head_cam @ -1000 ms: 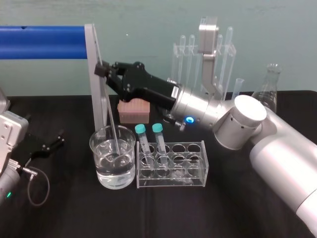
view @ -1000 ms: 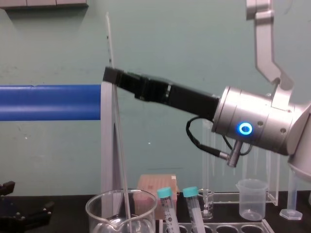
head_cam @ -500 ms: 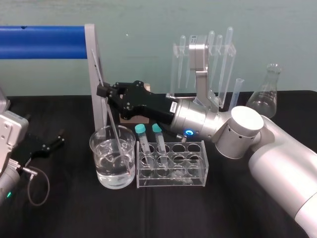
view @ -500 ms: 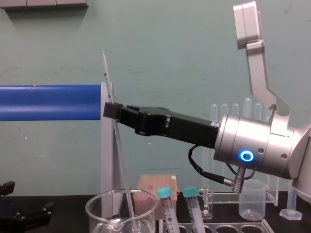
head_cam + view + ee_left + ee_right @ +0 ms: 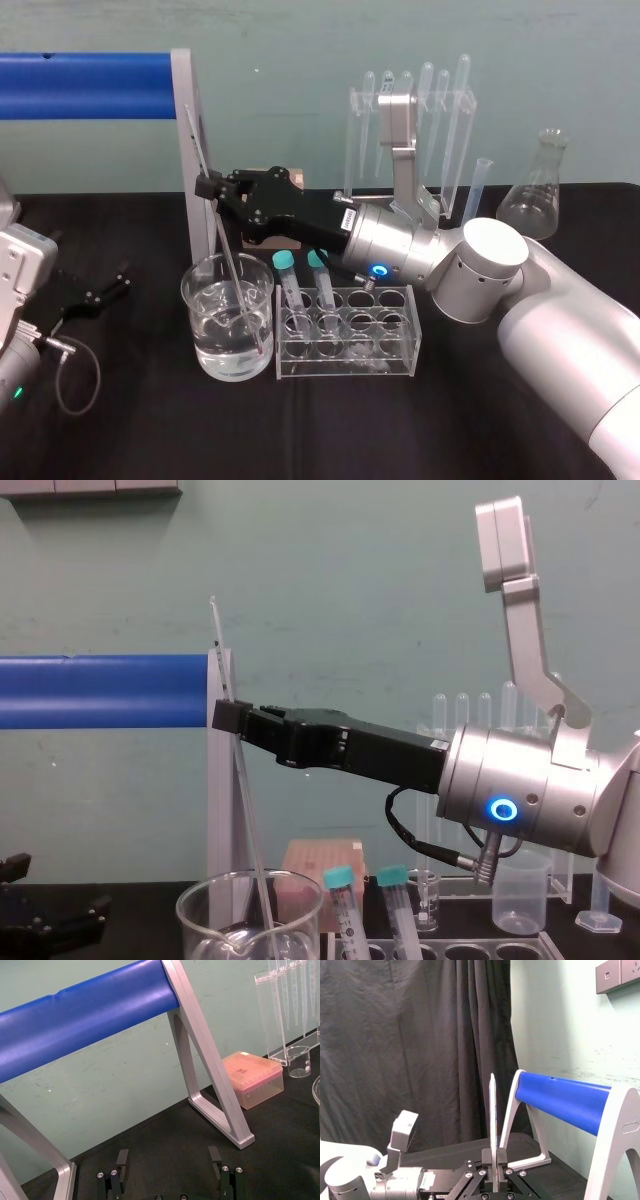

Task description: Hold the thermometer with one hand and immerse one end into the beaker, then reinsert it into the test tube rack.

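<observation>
The right arm reaches across the table, and its hand (image 5: 210,188) hangs above the glassware. Its fingers are closed tight on the thermometer, pinching it on the upper half. The left gripper (image 5: 110,285) lies parked on the table well off to the far side of the beaker from the hand, fingers spread wide.

The beaker (image 5: 192,300), part full of water, stands right below the fingertips. The rack (image 5: 400,340) sits below the wrist, just beside the beaker, with two capped tubes in its holes nearest the beaker.

The thermometer (image 5: 222,240) runs through the hand at a slant. Its top sticks up above the fingers and its lower end is down in the water, near the bottom.

So the dip looks under way or about done. Next comes a lift along the rod's own line until the tip clears the rim. Then a short carry back toward the wrist, the rod brought upright over a free hole and lowered gently, as the glass is thin.
</observation>
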Robot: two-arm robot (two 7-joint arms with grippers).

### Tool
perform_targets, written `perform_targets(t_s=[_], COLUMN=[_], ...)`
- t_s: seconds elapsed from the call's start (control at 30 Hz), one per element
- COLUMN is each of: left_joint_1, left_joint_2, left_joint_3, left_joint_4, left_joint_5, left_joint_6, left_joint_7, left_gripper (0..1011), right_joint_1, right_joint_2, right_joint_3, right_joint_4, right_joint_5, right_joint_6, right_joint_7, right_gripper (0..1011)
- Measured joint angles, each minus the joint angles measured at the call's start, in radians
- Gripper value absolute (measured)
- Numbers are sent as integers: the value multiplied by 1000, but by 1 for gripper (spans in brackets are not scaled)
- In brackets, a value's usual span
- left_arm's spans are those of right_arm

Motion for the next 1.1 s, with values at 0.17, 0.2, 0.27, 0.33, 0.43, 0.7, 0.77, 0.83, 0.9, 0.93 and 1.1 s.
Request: perform_targets(t_s=[0.17, 0.2, 0.27, 0.33, 0.43, 0.7, 0.77, 0.83, 0.9, 0.93, 1.1], left_joint_1=[0, 0, 0, 0, 0, 0, 0, 0, 0, 0, 0], left_joint_2=[0, 0, 0, 0, 0, 0, 0, 0, 0, 0, 0], left_joint_3=[0, 0, 0, 0, 0, 0, 0, 0, 0, 0, 0], left_joint_4=[0, 0, 0, 0, 0, 0, 0, 0, 0, 0, 0], left_joint_5=[0, 0, 0, 0, 0, 0, 0, 0, 0, 0, 0], left_joint_6=[0, 0, 0, 0, 0, 0, 0, 0, 0, 0, 0], left_joint_7=[0, 0, 0, 0, 0, 0, 0, 0, 0, 0, 0], left_gripper=[1008, 1008, 1008, 1008, 1008, 1008, 1008, 1008, 1008, 1008, 1008], right_joint_1=[0, 1, 0, -1, -2, -6, -7, -9, -9, -10, -12], right_joint_2=[-5, -5, -6, -6, -5, 1, 2, 3, 4, 4, 5], right_joint_3=[3, 4, 5, 5, 5, 5, 5, 5, 5, 5, 4], right_joint_4=[3, 3, 3, 3, 1, -13, -15, -19, -21, -22, -27], right_joint_5=[-2, -3, -4, -6, -9, -14, -14, -15, -15, -15, -16], right_joint_6=[-1, -1, -1, 0, 0, 10, 11, 12, 13, 14, 16], right_joint_7=[2, 2, 2, 1, 1, -2, -4, -5, -6, -7, -10], right_gripper=[56, 55, 55, 55, 55, 55, 55, 55, 55, 55, 55])
